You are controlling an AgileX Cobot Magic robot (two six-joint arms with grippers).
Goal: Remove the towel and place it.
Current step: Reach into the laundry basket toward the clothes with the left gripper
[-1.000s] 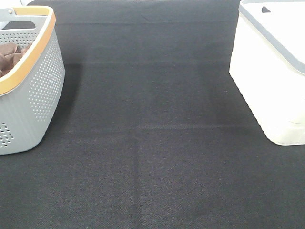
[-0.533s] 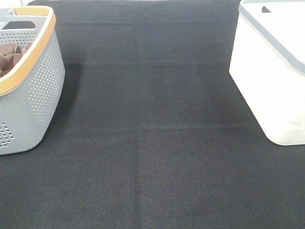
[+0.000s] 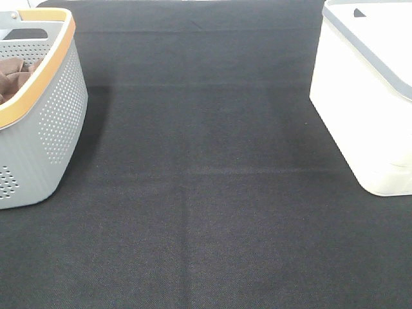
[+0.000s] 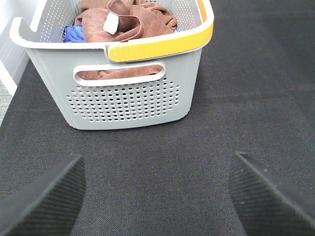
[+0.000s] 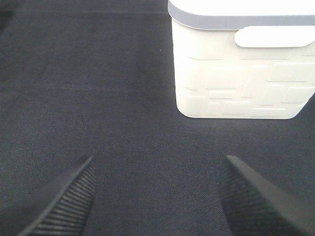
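1. so far nothing is done: the towel [image 4: 142,24] lies in the grey basket [image 4: 123,103] ahead of the left gripper [image 4: 157,167], fingers spread, empty.
2. right gripper [image 5: 157,164] also gapes empty; lifting and placing remain.

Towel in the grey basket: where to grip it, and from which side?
Pinch the towel at the raised fold beside its white tag, coming straight down through the open top of the basket. It lies crumpled on top of the contents and walled in all round, so a side approach looks blocked. The left gripper, open, faces the basket.
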